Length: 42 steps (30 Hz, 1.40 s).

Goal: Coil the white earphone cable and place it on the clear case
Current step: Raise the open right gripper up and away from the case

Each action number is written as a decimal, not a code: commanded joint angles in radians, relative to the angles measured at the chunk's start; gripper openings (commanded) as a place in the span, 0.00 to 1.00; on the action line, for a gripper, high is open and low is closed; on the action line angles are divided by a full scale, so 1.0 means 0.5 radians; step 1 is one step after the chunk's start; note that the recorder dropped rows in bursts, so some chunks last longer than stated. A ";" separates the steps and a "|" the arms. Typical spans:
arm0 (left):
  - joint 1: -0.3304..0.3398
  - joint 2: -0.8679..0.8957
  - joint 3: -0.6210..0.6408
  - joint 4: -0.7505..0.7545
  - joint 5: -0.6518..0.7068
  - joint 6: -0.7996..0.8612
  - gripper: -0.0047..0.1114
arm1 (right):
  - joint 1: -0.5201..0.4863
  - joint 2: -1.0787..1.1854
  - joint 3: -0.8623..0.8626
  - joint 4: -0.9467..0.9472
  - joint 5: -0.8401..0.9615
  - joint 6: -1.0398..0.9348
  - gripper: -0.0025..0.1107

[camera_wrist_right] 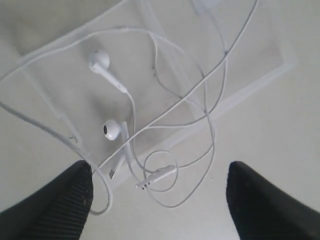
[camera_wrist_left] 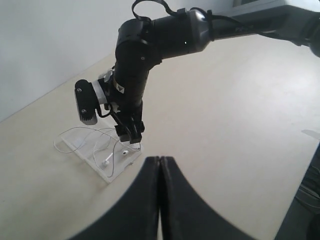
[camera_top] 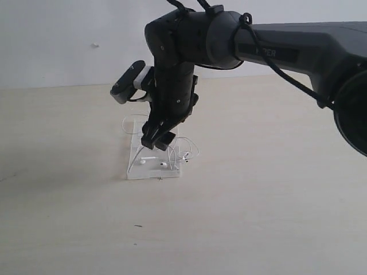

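Well back from the clear case [camera_wrist_left: 107, 174], the left hand [camera_wrist_left: 160, 161] is sitting closed and empty. Just above the case, the right hand [camera_wrist_right: 160, 197] is hovering spread wide, holding nothing. The white earphone cable [camera_wrist_right: 112, 130] is sprawling across the case, its plug [camera_wrist_right: 157, 177] and some loops spilling onto the surface [camera_wrist_right: 280, 150]. Light, limp and springy, it is probably wanting a pinch at those stray loops.
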<state>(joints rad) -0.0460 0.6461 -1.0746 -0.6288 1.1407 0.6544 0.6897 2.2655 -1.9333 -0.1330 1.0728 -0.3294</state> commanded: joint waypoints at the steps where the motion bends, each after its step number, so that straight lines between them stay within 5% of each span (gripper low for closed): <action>1: -0.012 -0.012 0.009 -0.026 0.002 -0.004 0.04 | -0.007 -0.015 -0.057 0.106 0.027 0.001 0.65; 42: -0.012 -0.012 0.009 -0.018 0.087 -0.004 0.04 | -0.007 -0.213 -0.057 0.375 0.297 0.105 0.64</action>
<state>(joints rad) -0.0460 0.6461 -1.0746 -0.6288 1.1790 0.6544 0.6897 2.1804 -1.9542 0.0512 1.2188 -0.2772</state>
